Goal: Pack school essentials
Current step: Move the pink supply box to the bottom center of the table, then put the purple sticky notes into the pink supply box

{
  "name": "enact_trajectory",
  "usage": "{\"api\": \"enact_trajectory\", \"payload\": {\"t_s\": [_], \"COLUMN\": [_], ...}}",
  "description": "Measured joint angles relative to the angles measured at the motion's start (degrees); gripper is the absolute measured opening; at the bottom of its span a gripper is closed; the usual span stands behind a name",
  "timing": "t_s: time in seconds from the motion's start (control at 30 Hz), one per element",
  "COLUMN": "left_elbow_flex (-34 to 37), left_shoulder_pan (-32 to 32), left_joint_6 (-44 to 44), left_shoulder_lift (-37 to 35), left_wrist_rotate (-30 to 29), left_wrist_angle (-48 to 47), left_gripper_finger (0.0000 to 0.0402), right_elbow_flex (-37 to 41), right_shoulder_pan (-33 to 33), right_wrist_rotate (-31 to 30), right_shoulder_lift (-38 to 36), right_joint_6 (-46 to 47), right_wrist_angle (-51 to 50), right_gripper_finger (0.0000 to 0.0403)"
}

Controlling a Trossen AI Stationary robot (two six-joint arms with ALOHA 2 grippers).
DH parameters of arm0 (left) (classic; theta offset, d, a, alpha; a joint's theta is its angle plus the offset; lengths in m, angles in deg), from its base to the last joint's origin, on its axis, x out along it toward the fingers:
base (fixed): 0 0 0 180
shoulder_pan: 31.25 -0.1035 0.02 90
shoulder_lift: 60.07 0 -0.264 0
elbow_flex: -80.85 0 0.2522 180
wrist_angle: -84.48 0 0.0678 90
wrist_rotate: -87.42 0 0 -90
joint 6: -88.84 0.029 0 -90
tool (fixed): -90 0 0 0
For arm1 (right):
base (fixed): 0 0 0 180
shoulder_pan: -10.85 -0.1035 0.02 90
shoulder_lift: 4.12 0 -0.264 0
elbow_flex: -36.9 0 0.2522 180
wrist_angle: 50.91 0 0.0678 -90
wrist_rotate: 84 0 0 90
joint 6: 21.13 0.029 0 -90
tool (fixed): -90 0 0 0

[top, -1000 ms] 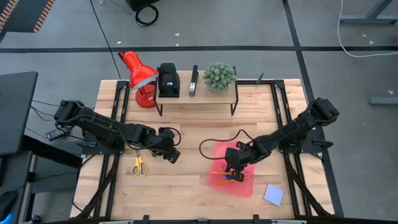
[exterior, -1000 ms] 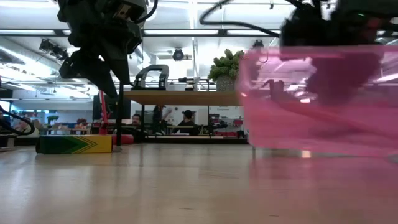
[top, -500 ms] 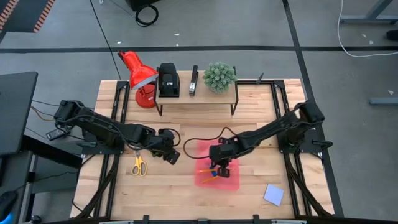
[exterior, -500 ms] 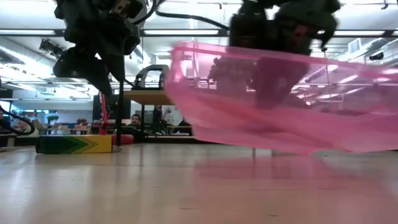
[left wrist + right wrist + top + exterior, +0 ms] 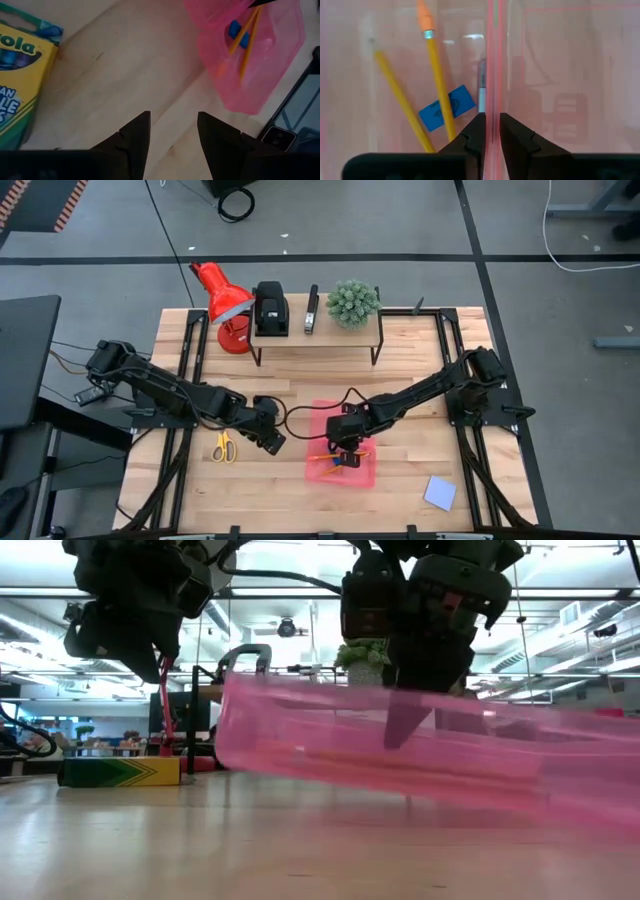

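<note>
**Pink tray at table centre, gripped by right pincer**

At table [image 5: 280, 500] centre: pink tray [image 5: 342, 464], rim pinched between narrow fingers of right pincer [image 5: 342, 442]. Inside tray: two pencils [image 5: 438, 85], blue eraser [image 5: 447, 107], pen [image 5: 481, 92]. Left of tray: left pincer [image 5: 268, 437], fingers parted, holding nothing, above bare wood. Beside left pincer: crayon box [image 5: 17, 80]. Further left on table: scissors [image 5: 222, 446]. Near front right corner: notepad [image 5: 439, 493], well apart from tray. At table rear: red lamp [image 5: 221, 298], raised shelf [image 5: 316, 335] bearing black devices and a small plant [image 5: 353, 301].
</note>
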Motion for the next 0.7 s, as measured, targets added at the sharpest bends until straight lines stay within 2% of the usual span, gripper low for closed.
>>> {"api": "enact_trajectory", "payload": {"t_s": [0.2,0.37,0.53,0.7], "left_elbow_flex": [0.0,0.0,0.0,0.0], "left_shoulder_pan": [0.1,0.1,0.1,0.1], "left_joint_6": [0.1,0.4,1.7,1.7], "left_shoulder_lift": [0.0,0.0,0.0,0.0], "left_wrist_rotate": [-0.4,-1.1,-1.9,-2.2], "left_wrist_angle": [0.3,0.6,0.7,1.4], "left_gripper_finger": [0.0172,0.0172,0.0172,0.0172], "right_elbow_flex": [-0.1,-0.2,-0.2,-0.2], "right_shoulder_pan": [0.0,-0.2,-0.2,-0.2], "right_wrist_rotate": [1.3,1.4,-1.5,-4.8], "right_shoulder_lift": [-1.5,-5.3,-10.8,-16.0], "right_joint_6": [1.3,2.5,2.3,2.3], "right_wrist_angle": [-0.4,-2.1,-5.6,-9.3], "right_gripper_finger": [0.0067,0.0105,0.0149,0.0171]}}
